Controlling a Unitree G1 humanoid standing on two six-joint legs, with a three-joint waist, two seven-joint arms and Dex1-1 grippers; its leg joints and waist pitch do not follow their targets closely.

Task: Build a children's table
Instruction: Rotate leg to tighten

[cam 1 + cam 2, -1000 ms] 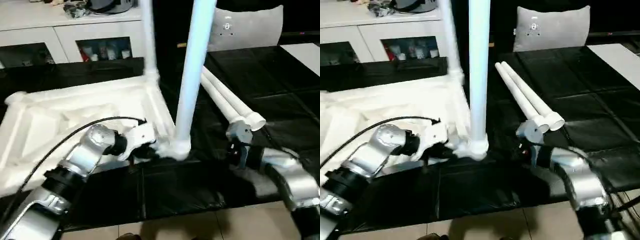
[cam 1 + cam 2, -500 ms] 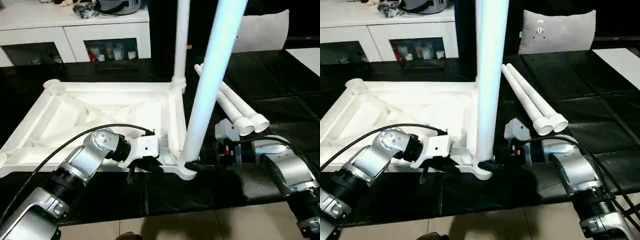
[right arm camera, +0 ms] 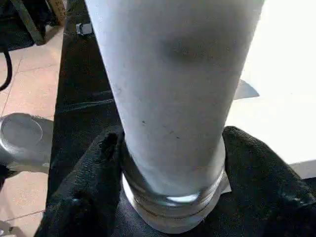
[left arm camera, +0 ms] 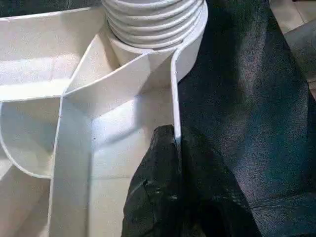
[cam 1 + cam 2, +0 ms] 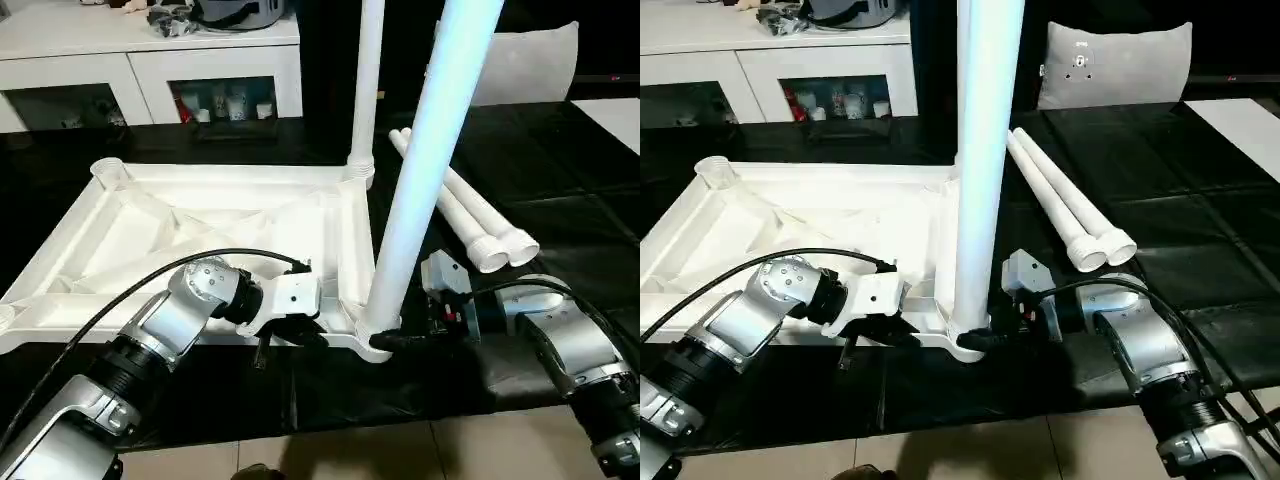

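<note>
Tabletop [image 5: 200, 230] lies underside-up on black mat [image 5: 560, 200]. Left gripper [image 4: 173, 148] pinches its rim wall, steadying it; right gripper [image 3: 168, 163] clasps near-corner upright leg [image 5: 980, 180] at its base, probably for screwing. 2 legs [image 5: 1070, 215] lie nearby.

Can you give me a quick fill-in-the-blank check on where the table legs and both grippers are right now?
1. ____ legs stand upright in the tabletop corner sockets.
2. Two loose legs lie on the ____ mat.
3. The left gripper is shut on the tabletop's ____.
4. The right gripper has a finger either side of the near leg's ____.

Missing words: two; black; rim; base
</note>
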